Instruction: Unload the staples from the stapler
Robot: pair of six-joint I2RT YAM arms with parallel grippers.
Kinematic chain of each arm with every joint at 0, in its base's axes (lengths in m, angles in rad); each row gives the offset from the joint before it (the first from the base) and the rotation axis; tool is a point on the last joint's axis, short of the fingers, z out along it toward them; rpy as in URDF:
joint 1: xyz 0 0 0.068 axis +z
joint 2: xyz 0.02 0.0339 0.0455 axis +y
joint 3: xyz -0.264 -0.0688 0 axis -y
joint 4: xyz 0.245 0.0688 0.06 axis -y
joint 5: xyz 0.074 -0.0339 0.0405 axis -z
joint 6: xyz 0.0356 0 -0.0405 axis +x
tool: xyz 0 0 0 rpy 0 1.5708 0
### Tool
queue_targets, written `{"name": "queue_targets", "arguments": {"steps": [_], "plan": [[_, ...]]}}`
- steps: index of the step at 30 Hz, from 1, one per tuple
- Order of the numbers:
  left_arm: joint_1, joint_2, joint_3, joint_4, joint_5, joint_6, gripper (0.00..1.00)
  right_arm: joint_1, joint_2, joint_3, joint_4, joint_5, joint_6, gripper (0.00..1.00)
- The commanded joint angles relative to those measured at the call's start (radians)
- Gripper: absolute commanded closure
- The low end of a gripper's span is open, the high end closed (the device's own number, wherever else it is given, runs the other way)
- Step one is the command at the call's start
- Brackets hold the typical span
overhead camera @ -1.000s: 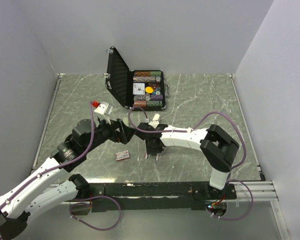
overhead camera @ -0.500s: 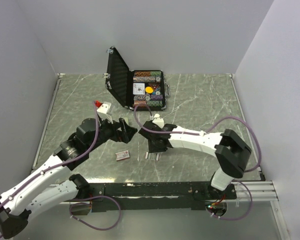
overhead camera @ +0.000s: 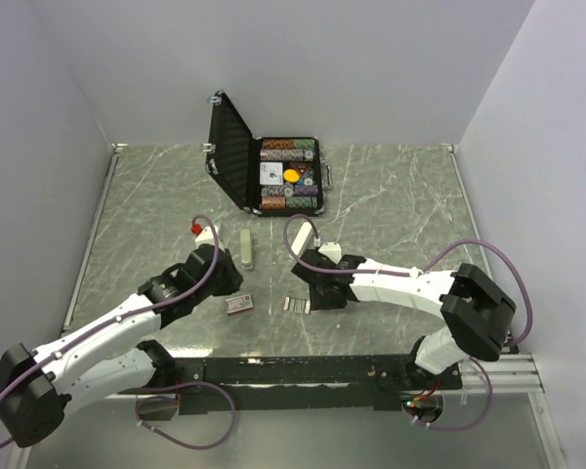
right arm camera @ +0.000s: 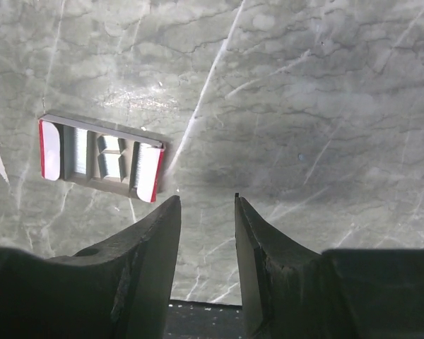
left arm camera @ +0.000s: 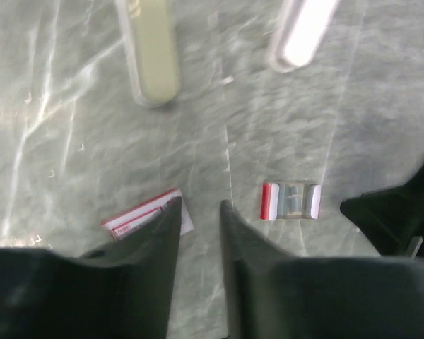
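Observation:
The stapler (overhead camera: 246,248) is a pale green bar lying flat on the marble table, also seen blurred in the left wrist view (left arm camera: 152,56). A small open tray with red ends (right arm camera: 101,156) (left arm camera: 290,201) (overhead camera: 295,304) holds short grey strips, the staples. My left gripper (overhead camera: 225,281) (left arm camera: 200,205) hovers near of the stapler, its jaws narrowly apart with nothing between them. My right gripper (overhead camera: 317,296) (right arm camera: 205,199) hangs just right of the tray, open and empty.
A flat red-and-white box (overhead camera: 239,304) (left arm camera: 138,215) lies left of the tray, partly under my left finger. An open black case of poker chips (overhead camera: 283,176) stands at the back. A blurred white bar (left arm camera: 304,32) shows beyond the tray.
My left arm has drawn back toward the near side and its jaws have narrowed; the stapler now lies uncovered on the table. The right gripper shifted right, opening slightly.

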Motion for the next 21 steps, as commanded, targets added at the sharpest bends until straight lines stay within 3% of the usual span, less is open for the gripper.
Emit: {"name": "queue_targets", "arguments": {"steps": [1, 2, 14, 21], "plan": [[-0.001, 0.020, -0.027, -0.063, -0.071, -0.139, 0.93, -0.010, -0.036, -0.012, 0.061, -0.007, -0.009, 0.56], [-0.001, 0.026, -0.030, -0.084, -0.077, -0.159, 0.99, -0.011, -0.036, -0.013, 0.073, -0.010, -0.013, 0.56], [-0.003, 0.064, -0.004, -0.478, -0.264, -0.488, 0.99, -0.028, -0.012, -0.009, 0.142, -0.056, -0.058, 0.55], [-0.004, 0.198, 0.006, -0.447, -0.227, -0.464, 0.99, -0.034, -0.001, 0.010, 0.136, -0.062, -0.064, 0.55]]}}
